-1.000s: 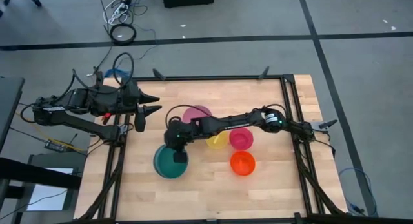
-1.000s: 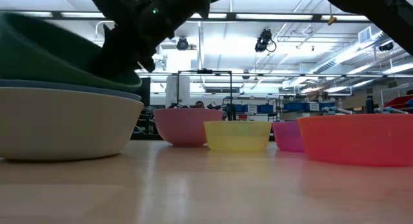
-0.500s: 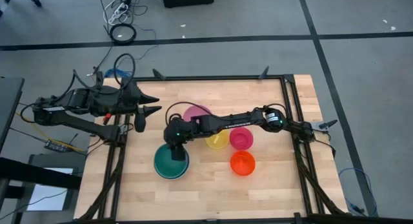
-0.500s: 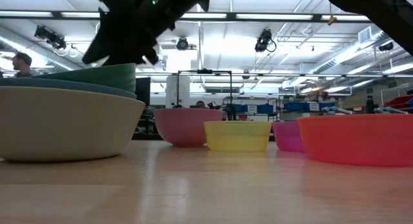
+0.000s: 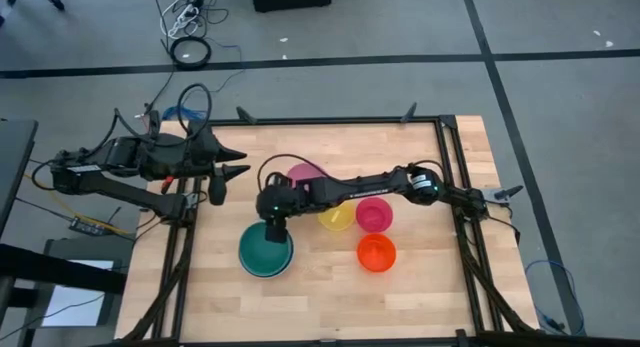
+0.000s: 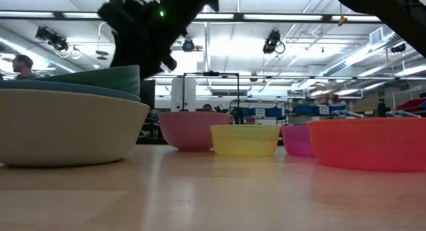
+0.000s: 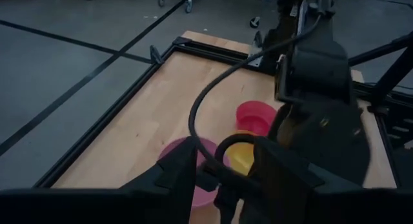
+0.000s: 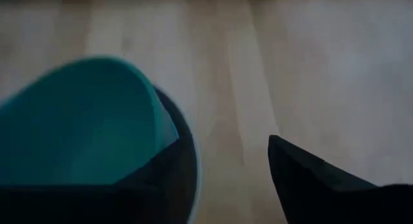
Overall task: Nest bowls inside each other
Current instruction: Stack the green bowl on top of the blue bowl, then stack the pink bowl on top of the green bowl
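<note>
Here the right arm reaches across the wooden counter (image 5: 420,287), elbow bent, its right pincer (image 5: 272,225) spread just above the far rim of the green bowl (image 5: 265,253) and holding nothing. The green bowl sits nested in a blue bowl (image 6: 100,91) inside a pale grey-white bowl (image 6: 66,128). The pink bowl (image 5: 305,174), yellow bowl (image 5: 336,217), magenta bowl (image 5: 374,214) and orange-red bowl (image 5: 376,253) stand separately. The left pincer (image 5: 236,161) waits, spread, at the counter's left edge.
</note>
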Controlling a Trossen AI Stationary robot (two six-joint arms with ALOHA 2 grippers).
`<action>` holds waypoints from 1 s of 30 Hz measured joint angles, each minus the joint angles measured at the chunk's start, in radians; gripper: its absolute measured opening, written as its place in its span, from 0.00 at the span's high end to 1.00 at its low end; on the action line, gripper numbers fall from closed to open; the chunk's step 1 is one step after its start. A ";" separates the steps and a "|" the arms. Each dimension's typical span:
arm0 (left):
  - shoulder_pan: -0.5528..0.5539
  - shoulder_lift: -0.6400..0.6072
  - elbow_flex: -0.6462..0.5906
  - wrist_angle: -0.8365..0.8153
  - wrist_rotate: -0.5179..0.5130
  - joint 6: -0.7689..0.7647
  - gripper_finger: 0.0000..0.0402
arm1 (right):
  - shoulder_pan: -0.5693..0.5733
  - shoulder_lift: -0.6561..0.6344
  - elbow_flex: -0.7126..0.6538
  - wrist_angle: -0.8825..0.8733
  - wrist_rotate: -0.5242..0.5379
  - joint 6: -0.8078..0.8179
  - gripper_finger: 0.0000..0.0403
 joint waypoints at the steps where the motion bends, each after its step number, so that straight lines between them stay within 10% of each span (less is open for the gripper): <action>1: 0.000 0.000 0.000 -0.001 0.000 0.000 0.59 | 0.001 0.000 -0.023 0.014 0.000 0.011 0.55; 19: 0.000 0.000 0.000 -0.015 0.000 -0.008 0.59 | 0.030 -0.036 0.027 0.017 0.133 -0.074 0.60; 30: 0.000 0.000 0.000 -0.055 0.000 -0.018 0.59 | -0.067 -0.071 0.029 -0.294 0.102 0.122 0.57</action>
